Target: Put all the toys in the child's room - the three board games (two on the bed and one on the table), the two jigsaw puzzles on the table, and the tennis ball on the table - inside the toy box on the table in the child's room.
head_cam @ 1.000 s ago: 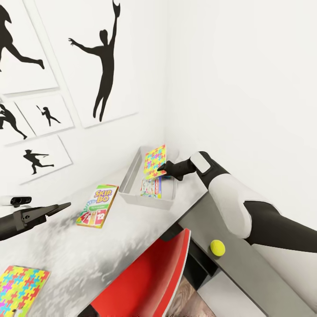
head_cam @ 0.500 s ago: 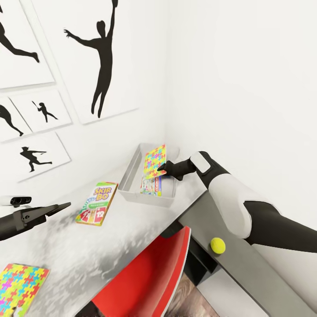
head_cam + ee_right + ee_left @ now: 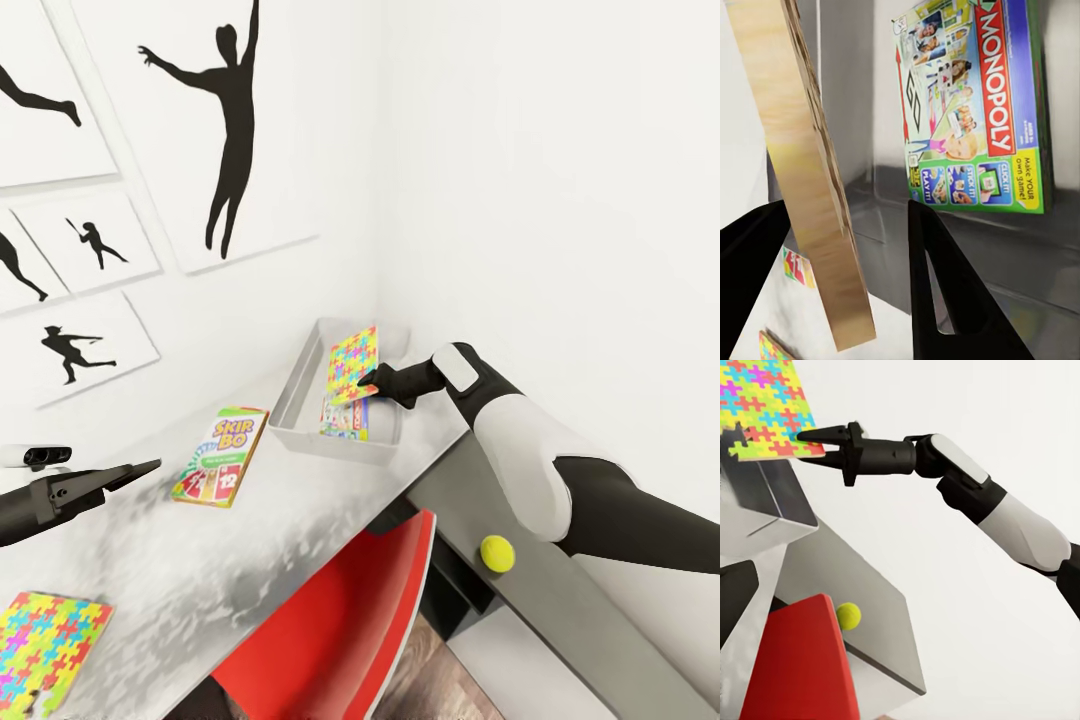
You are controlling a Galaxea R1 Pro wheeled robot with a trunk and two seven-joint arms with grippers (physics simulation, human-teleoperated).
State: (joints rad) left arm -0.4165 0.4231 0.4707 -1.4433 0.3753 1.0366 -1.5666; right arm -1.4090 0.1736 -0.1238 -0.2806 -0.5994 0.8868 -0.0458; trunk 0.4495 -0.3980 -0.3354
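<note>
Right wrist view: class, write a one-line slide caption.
Black gripper fingers flank a tilted wood-backed puzzle slab above the grey toy bin holding a Monopoly box.

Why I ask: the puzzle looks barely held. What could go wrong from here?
1. The right hand has the jigsaw puzzle by one edge only, steeply tilted over the toy box. If let go like this, it may end up propped against a wall or on the Monopoly box rather than lying flat.
2. The tennis ball sits loose on a grey ledge just under the right arm; a low pull-back could perhaps knock it off.
</note>
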